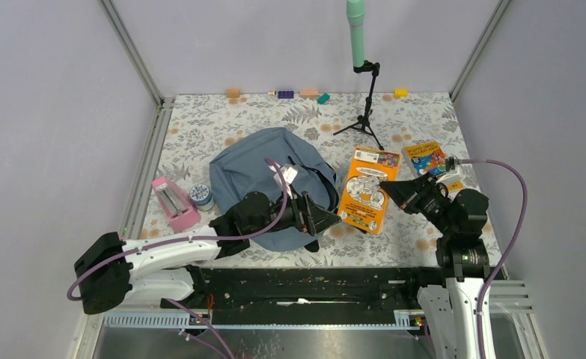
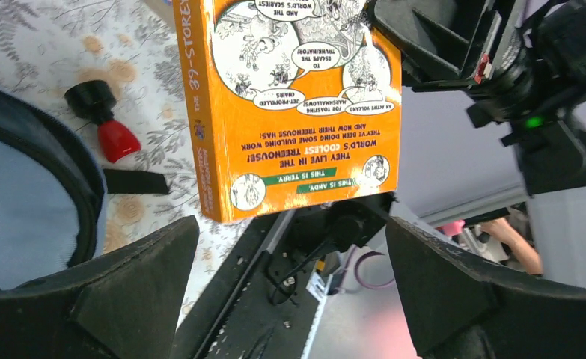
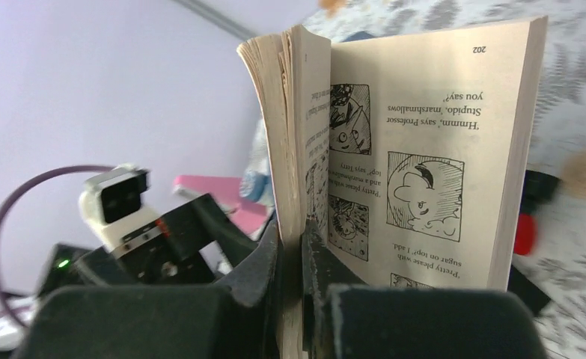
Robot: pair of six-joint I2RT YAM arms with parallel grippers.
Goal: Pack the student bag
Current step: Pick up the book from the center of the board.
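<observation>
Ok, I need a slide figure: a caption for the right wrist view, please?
Right hand shut on pages of the paperback, which splays open at page 202.

Glossy orange paperback (image 1: 366, 188), matt paper pages (image 3: 424, 149); soft cloth backpack (image 1: 248, 168).

In the top view, the left gripper (image 1: 328, 217) and its arm cover the 5 o'clock part of the student bag (image 1: 248, 164). The right gripper (image 1: 385, 187) covers the 3 o'clock edge of the orange book (image 1: 364, 193). Small blocks (image 1: 304, 93) along the 12 o'clock table edge are too small to identify.

In the left wrist view, the top frame edge cuts off the book, and the bag runs off at 9 o'clock.

In the right wrist view, the fingers (image 3: 248, 277), clamped on the pages, hide the book's lower edge. A red-tipped object (image 3: 525, 228) at 3 o'clock is blurred.
</observation>
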